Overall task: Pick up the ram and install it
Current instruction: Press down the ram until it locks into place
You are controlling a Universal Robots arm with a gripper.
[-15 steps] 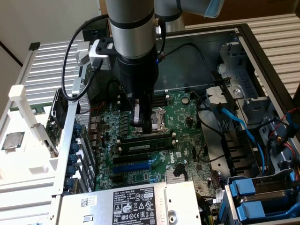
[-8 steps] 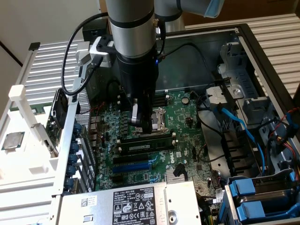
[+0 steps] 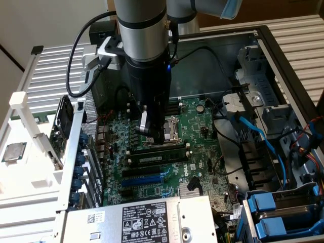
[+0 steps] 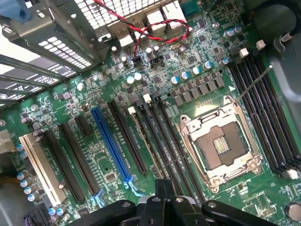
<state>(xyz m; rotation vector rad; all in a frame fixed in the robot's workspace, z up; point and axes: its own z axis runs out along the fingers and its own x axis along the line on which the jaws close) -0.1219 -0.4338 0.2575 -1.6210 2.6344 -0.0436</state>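
Note:
The ram (image 3: pixel 158 158) is a long thin stick with a small white label. It stands on edge in one of the black memory slots (image 3: pixel 152 148) on the green motherboard (image 3: pixel 202 126), just in front of the empty processor socket (image 3: pixel 169 126). The wrist view shows the ram (image 4: pixel 146 141) edge-on as a thin brownish strip between the slots. My gripper (image 3: pixel 154 137) hangs over the slots beside the socket, a little above the ram, and is shut. Its dark fingertips (image 4: pixel 162 190) meet with nothing visible between them.
The board lies inside an open computer case. Its metal wall (image 3: pixel 76 152) stands at the exterior view's left, and blue drive bays (image 3: pixel 273 212) and cables (image 3: pixel 253 131) lie at the right. The power supply (image 3: pixel 147 223) sits at the front. A silver processor chip (image 3: pixel 14 151) rests on a white stand outside the case.

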